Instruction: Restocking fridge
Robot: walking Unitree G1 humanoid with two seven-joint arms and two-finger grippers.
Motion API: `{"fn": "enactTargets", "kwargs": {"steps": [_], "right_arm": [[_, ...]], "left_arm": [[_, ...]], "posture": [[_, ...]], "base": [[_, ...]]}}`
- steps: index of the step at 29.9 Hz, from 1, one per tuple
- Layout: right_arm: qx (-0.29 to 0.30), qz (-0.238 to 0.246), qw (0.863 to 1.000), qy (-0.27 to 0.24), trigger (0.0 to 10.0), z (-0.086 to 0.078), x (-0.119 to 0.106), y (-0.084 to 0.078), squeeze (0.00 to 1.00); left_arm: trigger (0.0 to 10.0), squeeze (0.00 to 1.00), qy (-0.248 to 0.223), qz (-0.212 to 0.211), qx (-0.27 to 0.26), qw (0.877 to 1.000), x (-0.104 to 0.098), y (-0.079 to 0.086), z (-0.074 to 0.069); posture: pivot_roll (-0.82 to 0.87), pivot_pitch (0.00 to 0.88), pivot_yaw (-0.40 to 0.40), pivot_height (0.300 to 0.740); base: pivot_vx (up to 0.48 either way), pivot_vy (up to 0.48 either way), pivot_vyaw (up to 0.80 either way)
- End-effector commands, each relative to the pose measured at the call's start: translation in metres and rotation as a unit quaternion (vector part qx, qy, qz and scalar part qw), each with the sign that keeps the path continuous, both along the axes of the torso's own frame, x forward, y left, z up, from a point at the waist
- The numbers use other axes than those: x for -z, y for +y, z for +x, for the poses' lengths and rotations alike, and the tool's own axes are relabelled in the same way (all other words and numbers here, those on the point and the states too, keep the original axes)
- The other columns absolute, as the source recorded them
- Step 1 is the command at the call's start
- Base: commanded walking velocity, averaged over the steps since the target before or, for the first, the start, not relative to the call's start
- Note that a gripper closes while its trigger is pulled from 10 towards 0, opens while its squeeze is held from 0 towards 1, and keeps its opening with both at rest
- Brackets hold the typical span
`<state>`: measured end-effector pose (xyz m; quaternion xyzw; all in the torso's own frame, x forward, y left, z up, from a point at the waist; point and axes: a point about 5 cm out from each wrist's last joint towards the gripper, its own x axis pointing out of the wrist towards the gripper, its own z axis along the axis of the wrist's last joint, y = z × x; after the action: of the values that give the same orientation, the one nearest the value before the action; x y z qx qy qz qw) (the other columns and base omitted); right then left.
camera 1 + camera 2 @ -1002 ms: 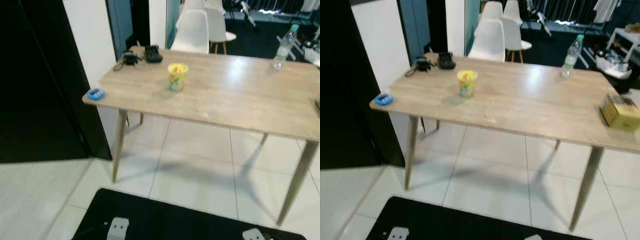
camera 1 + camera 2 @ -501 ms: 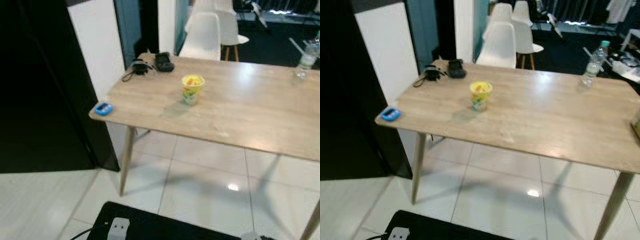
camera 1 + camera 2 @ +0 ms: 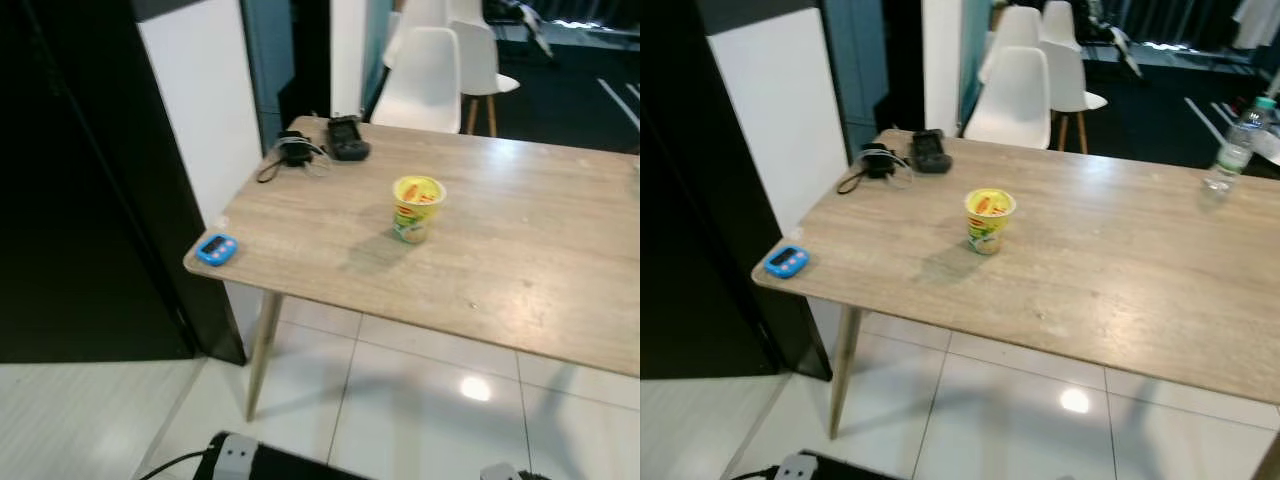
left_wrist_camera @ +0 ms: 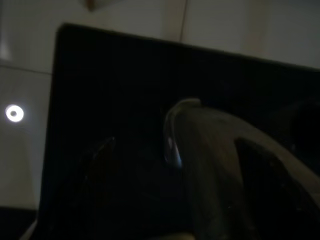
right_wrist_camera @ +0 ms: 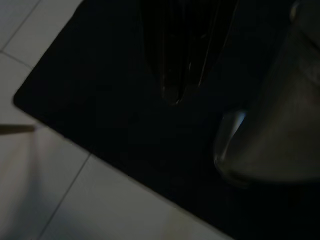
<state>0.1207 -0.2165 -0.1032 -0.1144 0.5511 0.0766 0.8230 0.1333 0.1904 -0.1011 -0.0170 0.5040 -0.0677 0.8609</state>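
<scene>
A yellow cup (image 3: 989,220) is seen standing upright mid-worktop (image 3: 1120,270), well apart from the blue timer (image 3: 787,262) at the corner, presumably awaiting collection for the fridge. The right tool (image 5: 175,90) is hung idle with fingers together; the left tool's state cannot be told.

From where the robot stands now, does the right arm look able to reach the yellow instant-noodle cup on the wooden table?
Probably not yet. The yellow instant-noodle cup stands well in from the near edge of the wooden table, with open tiled floor between robot and table. The right gripper hangs low over a black mat. Nothing blocks the cup itself.
</scene>
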Motion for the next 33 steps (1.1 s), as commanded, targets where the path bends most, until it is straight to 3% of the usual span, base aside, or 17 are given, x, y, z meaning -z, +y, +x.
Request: {"fn": "enactTargets", "kwargs": {"steps": [1, 14, 25, 33], "right_arm": [[0.002, -0.005, 1.0, 0.016, 10.0, -0.01, 0.003, -0.002, 0.0], [0.004, -0.003, 1.0, 0.017, 10.0, -0.01, 0.003, -0.002, 0.0], [0.002, -0.004, 1.0, 0.019, 10.0, -0.012, 0.003, -0.001, 0.0], [-0.001, -0.005, 1.0, 0.018, 10.0, -0.01, 0.003, -0.001, 0.0]], "left_arm": [[10.0, 0.0, 0.014, -0.009, 0.003, 1.0, 0.003, -0.005, -0.008], [10.0, 0.0, 0.014, -0.001, 0.001, 1.0, 0.003, -0.001, -0.007], [10.0, 0.0, 0.014, -0.005, -0.018, 1.0, 0.003, 0.004, -0.01], [10.0, 0.0, 0.016, 0.031, -0.077, 0.996, 0.002, 0.033, -0.022]], "posture": [[0.03, 0.0, -0.031, 0.74], [0.03, 0.0, -0.028, 0.74], [0.04, 0.0, -0.028, 0.74], [0.05, 0.0, -0.029, 0.74]], "base": [[0.0, 0.0, 0.0], [0.0, -0.423, 0.0], [0.0, 0.0, 0.0], [0.0, 0.0, 0.0]]}}
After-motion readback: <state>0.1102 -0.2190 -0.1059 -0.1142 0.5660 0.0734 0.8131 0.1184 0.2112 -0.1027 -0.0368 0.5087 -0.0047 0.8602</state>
